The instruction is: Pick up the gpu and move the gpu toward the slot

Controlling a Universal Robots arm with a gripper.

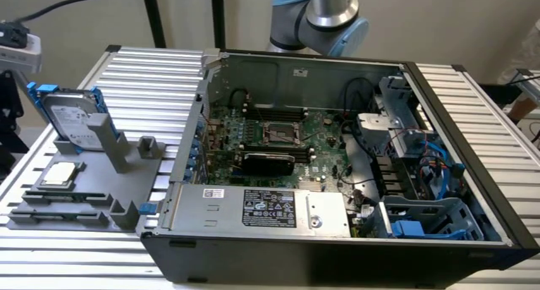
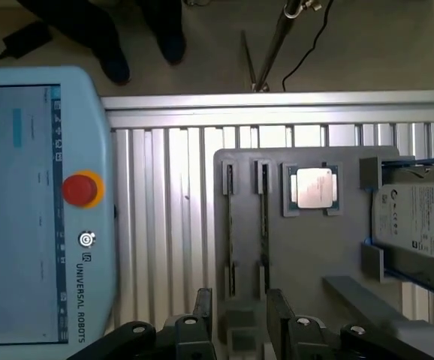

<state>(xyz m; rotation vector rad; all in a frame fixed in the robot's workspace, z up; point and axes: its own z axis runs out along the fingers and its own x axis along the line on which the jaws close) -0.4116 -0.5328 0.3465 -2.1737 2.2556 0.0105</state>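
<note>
Pointing down toward a grey plastic fixture tray [image 2: 299, 259], the arm's black two-finger gripper [image 2: 240, 304] has its fingers spread apart with nothing pinched between them, just tray showing in the gap. Also in the wrist view, a small square silver CPU chip [image 2: 312, 187] sits in its pocket on that tray, with a silver hard drive on blue rails [image 2: 420, 221] just beside it. A pale-blue teach pendant with a red stop button [image 2: 29, 210] lies on the ribbed aluminium table [image 2: 164, 225]. The gpu [image 1: 268, 162], a thin card with its black cooler shroud showing, stands on edge inside the open black computer case [image 1: 337, 261] in the exterior view. It's on the green motherboard [image 1: 325, 135] near the square metal CPU socket [image 1: 277, 132], well apart from the tray.
</note>
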